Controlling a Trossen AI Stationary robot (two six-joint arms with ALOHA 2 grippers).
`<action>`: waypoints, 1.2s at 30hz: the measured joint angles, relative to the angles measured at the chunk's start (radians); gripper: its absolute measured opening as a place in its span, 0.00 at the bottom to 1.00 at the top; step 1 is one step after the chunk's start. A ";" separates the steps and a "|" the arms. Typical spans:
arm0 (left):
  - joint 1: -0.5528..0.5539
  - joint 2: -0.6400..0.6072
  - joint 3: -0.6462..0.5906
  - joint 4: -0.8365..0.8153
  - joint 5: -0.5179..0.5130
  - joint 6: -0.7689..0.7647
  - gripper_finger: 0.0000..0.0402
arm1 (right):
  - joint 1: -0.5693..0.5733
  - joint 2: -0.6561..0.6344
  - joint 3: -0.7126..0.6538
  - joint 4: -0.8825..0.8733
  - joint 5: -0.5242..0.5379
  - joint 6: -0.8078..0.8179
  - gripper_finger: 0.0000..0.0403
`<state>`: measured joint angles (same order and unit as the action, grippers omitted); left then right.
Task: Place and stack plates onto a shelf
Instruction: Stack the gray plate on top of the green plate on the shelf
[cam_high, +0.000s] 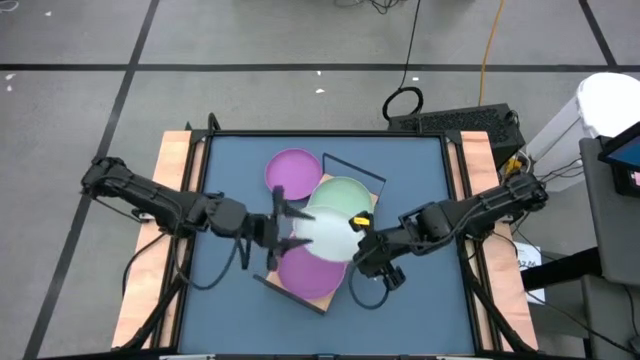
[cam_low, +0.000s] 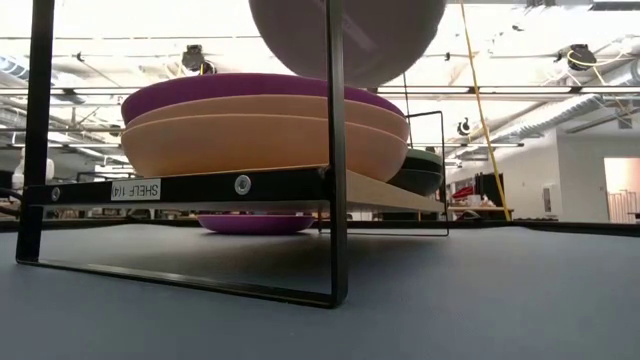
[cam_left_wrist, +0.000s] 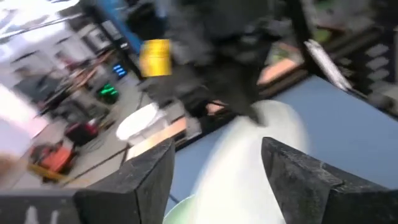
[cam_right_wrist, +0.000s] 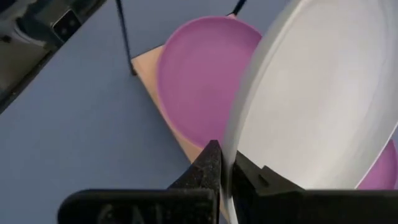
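High view: shelf (cam_high: 372, 186) sits angled mid-table on the blue table (cam_high: 230, 170). A purple plate (cam_high: 292, 170) lies flat on the table beside the shelf's far end. Pale green plate (cam_high: 342, 192) on the shelf's far half. Purple top plate (cam_high: 305, 272) of a stack on the near half. White-grey plate (cam_high: 322, 232) held up above the shelf, between the two arms. Left gripper (cam_high: 282, 226) at the plate's left edge, fingers spread. Right gripper (cam_high: 362, 238) at the plate's right edge, clamped on the rim.

Low view: near stack on the shelf board reads purple plate on top, two pink plates (cam_low: 265, 135) under it. Dark plate (cam_low: 418, 172) further back on the board, colour hard to call, possibly black under green. The other purple plate shows on the table below the shelf. White-grey plate's underside hangs above the stack, not touching it.

Left wrist view: blurred. Left fingers (cam_left_wrist: 140, 177) stand apart, pale plate between them, contact unclear.

Right wrist view: right fingers (cam_right_wrist: 208, 168) pinched together on the white-grey plate's rim, plate tilted up on edge over the purple stack plate and shelf corner.
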<state>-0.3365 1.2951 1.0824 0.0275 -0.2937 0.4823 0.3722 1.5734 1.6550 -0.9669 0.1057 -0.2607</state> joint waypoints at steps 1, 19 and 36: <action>0.004 -0.013 0.000 0.001 -0.014 -0.019 0.61 | 0.001 0.000 -0.007 -0.002 0.000 0.004 0.00; 0.167 -0.254 -0.196 0.058 -0.117 -0.300 0.61 | 0.000 0.000 -0.146 0.057 0.111 0.066 0.01; 0.316 -0.394 -0.392 0.075 -0.119 -0.416 0.61 | -0.057 0.000 -0.303 0.134 0.189 -0.078 0.01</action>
<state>-0.0200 0.9012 0.6907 0.1022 -0.4126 0.0659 0.3155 1.5734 1.3523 -0.8331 0.2951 -0.3389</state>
